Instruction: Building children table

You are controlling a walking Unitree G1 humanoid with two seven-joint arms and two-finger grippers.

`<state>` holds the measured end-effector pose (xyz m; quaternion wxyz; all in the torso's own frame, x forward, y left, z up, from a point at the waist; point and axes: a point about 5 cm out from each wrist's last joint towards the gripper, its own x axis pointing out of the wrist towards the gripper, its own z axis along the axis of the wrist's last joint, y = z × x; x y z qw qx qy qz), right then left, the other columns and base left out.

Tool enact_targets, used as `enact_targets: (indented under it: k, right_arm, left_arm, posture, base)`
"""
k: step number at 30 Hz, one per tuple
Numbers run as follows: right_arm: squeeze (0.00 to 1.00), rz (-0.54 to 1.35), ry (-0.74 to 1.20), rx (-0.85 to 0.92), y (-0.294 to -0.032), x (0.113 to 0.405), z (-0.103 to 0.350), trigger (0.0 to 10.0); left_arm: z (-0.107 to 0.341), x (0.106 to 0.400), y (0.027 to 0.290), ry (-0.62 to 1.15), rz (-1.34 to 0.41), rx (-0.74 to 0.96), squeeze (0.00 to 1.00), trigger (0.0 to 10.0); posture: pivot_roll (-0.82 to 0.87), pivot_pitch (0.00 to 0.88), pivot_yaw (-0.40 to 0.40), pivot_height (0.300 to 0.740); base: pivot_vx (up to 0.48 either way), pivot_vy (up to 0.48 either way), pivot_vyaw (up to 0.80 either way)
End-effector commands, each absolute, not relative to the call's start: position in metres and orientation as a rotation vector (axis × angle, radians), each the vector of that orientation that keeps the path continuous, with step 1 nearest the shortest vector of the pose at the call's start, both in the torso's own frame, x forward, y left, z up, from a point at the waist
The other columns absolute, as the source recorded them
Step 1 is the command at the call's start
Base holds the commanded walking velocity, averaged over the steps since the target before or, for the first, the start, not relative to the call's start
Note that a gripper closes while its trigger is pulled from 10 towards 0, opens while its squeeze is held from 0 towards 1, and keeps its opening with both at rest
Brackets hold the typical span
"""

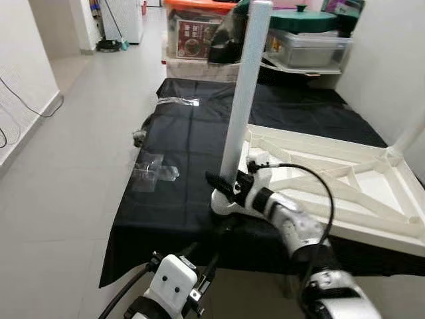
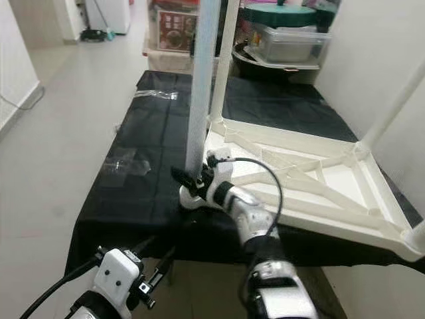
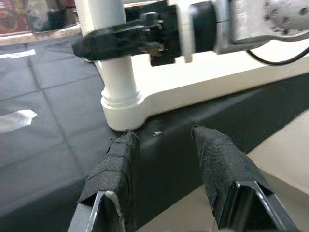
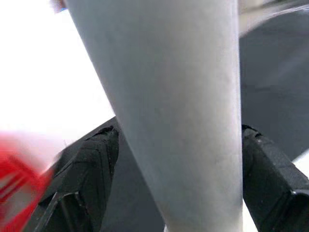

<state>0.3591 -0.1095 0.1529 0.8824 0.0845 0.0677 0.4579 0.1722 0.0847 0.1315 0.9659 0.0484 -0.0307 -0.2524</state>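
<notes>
A white children's table (image 1: 345,199) lies upside down on a black cloth (image 1: 179,139). One white table leg (image 1: 242,100) stands upright in the socket at its near left corner. My right gripper (image 1: 222,183) is open around that leg just above the socket; in the right wrist view the black fingers (image 4: 87,169) stand on both sides of the leg (image 4: 178,96). My left gripper (image 3: 161,133) hangs open and empty, low in front of the same corner by the cloth's front edge. Another leg (image 2: 398,100) rises at the far right corner.
Strips of clear tape lie on the cloth left of the table, with one more (image 1: 176,101) farther back. Storage boxes and a lidded pot (image 1: 309,43) crowd the far end. A white wall (image 1: 392,66) runs on the right. Tiled floor (image 1: 66,166) lies open on the left.
</notes>
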Motion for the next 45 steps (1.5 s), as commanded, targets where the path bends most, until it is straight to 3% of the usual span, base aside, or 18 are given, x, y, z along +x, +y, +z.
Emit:
enact_targets:
  k: [1, 8, 9, 10, 17, 20, 24, 25, 27, 29, 36, 37, 38, 39, 41, 42, 44, 45]
  right_arm:
    - [0.00, 1.134, 0.177, 0.188, -0.092, 0.351, 0.150, 10.0]
    - [0.00, 1.406, 0.195, 0.096, -0.071, 0.344, 0.157, 10.0]
    - [0.00, 1.427, 0.191, 0.084, -0.064, 0.343, 0.158, 3.5]
    - [0.00, 1.437, 0.189, 0.079, -0.060, 0.343, 0.158, 0.0]
    - [0.00, 1.315, 0.128, 0.070, -0.051, 0.349, 0.158, 0.0]
    - [0.00, 1.081, 0.113, 0.083, -0.056, 0.360, 0.155, 0.0]
    - [0.00, 0.452, 0.139, 0.113, -0.088, 0.380, 0.147, 0.0]
    - [0.00, 0.452, 0.139, 0.113, -0.088, 0.380, 0.147, 0.0]
    - [0.00, 0.046, 0.163, 0.111, -0.120, 0.378, 0.138, 0.0]
    - [0.00, -0.096, 0.150, 0.135, -0.127, 0.371, 0.137, 0.0]
    - [0.00, -0.205, 0.136, 0.229, -0.099, 0.348, 0.132, 0.0]
    - [0.00, -0.193, 0.144, 0.243, -0.090, 0.346, 0.131, 3.1]
    - [0.00, -0.193, 0.144, 0.243, -0.090, 0.346, 0.131, 3.1]
    - [0.53, -0.149, 0.121, 0.243, -0.083, 0.346, 0.133, 10.0]
    - [0.53, -0.149, 0.121, 0.243, -0.083, 0.346, 0.133, 10.0]
    - [1.00, -0.111, 0.100, 0.249, -0.076, 0.346, 0.136, 10.0]
    - [1.00, -0.111, 0.100, 0.249, -0.076, 0.346, 0.136, 10.0]
    - [0.20, -0.039, 0.081, 0.276, -0.073, 0.351, 0.138, 10.0]
  left_arm:
    - [0.129, 0.172, 0.084, -0.051, -0.518, 0.091, 0.00, 10.0]
    - [0.130, 0.171, 0.085, -0.053, -0.510, 0.096, 0.00, 10.0]
    - [0.130, 0.171, 0.086, -0.053, -0.509, 0.096, 0.00, 10.0]
    - [0.130, 0.171, 0.086, -0.053, -0.509, 0.096, 0.00, 10.0]
    - [0.131, 0.171, 0.086, -0.052, -0.507, 0.096, 0.00, 10.0]
    - [0.131, 0.172, 0.086, -0.051, -0.509, 0.095, 0.00, 10.0]
    - [0.130, 0.172, 0.086, -0.050, -0.512, 0.092, 0.00, 10.0]
    - [0.130, 0.172, 0.086, -0.050, -0.512, 0.092, 0.00, 10.0]
    - [0.130, 0.172, 0.087, -0.049, -0.514, 0.092, 0.00, 10.0]
    - [0.130, 0.173, 0.086, -0.048, -0.517, 0.092, 0.00, 10.0]
    - [0.129, 0.173, 0.085, -0.048, -0.521, 0.095, 0.00, 10.0]
    - [0.129, 0.173, 0.085, -0.048, -0.522, 0.095, 0.00, 10.0]
    - [0.129, 0.173, 0.085, -0.048, -0.522, 0.095, 0.00, 10.0]
    - [0.129, 0.172, 0.084, -0.048, -0.521, 0.095, 0.00, 10.0]
    - [0.129, 0.172, 0.084, -0.048, -0.521, 0.095, 0.00, 10.0]
    - [0.129, 0.172, 0.084, -0.047, -0.520, 0.094, 0.00, 10.0]
    - [0.129, 0.172, 0.084, -0.047, -0.520, 0.094, 0.00, 10.0]
    - [0.129, 0.172, 0.084, -0.047, -0.521, 0.092, 0.00, 10.0]
  posture:
    - [0.12, 0.045, -0.097, 0.740]
    - [0.14, 0.053, -0.103, 0.740]
    - [0.14, 0.053, -0.103, 0.740]
    - [0.14, 0.053, -0.103, 0.740]
    - [0.14, 0.065, -0.099, 0.740]
    - [0.13, 0.064, -0.099, 0.740]
    - [0.12, 0.063, -0.093, 0.740]
    - [0.12, 0.063, -0.093, 0.740]
    - [0.12, 0.061, -0.092, 0.740]
    - [0.12, 0.061, -0.092, 0.740]
    - [0.13, 0.047, -0.095, 0.740]
    - [0.13, 0.046, -0.098, 0.740]
    - [0.13, 0.046, -0.098, 0.740]
    - [0.13, 0.042, -0.099, 0.740]
    - [0.13, 0.042, -0.099, 0.740]
    - [0.13, 0.042, -0.100, 0.740]
    - [0.13, 0.042, -0.100, 0.740]
    - [0.13, 0.042, -0.100, 0.740]
  base:
    - [0.000, 0.000, 0.00]
    - [0.000, 0.000, 0.00]
    - [0.000, 0.000, 0.00]
    - [0.000, 0.000, 0.00]
    - [0.000, 0.000, 0.00]
    - [0.000, 0.000, 0.00]
    - [0.000, 0.000, 0.00]
    - [0.000, 0.000, 0.00]
    - [0.000, 0.000, 0.00]
    - [0.000, 0.000, 0.00]
    - [0.000, 0.000, 0.00]
    - [0.000, 0.000, 0.00]
    - [0.000, 0.000, 0.00]
    - [0.000, 0.000, 0.00]
    - [0.000, 0.000, 0.00]
    - [0.000, 0.000, 0.00]
    - [0.000, 0.000, 0.00]
    - [0.000, 0.000, 0.00]
